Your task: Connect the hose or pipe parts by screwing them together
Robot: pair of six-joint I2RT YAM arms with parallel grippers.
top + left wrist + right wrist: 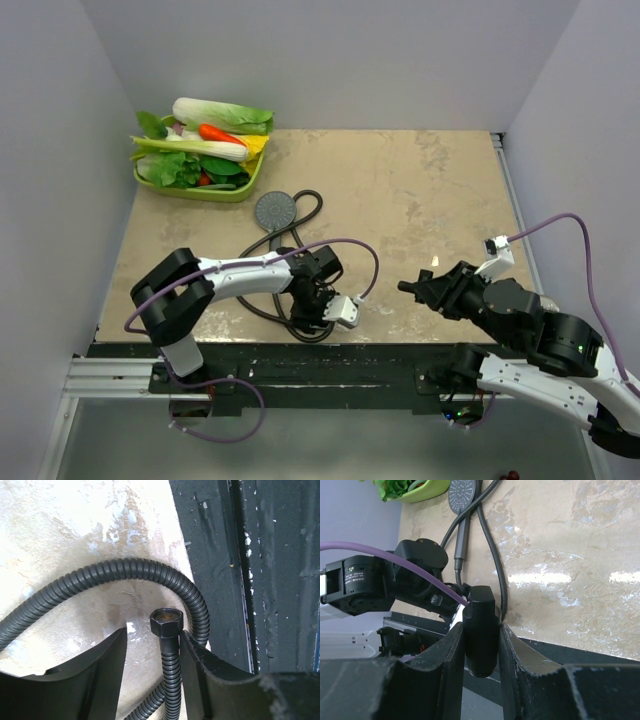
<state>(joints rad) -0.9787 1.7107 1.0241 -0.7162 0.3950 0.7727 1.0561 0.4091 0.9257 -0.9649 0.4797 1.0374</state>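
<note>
The dark grey shower head lies face up on the table, its handle pointing toward the arms. The black ribbed hose loops from there to the near edge. In the left wrist view the hose's hex end nut stands between the fingers of my left gripper. That gripper is open: the right finger touches the hose and the left finger stands apart. My right gripper hovers at the near right, shut on a short black cylindrical fitting.
A green basket of toy vegetables sits at the far left corner. The black front rail runs right beside the hose end. Purple cables arc over both arms. Walls close in the table on left and right.
</note>
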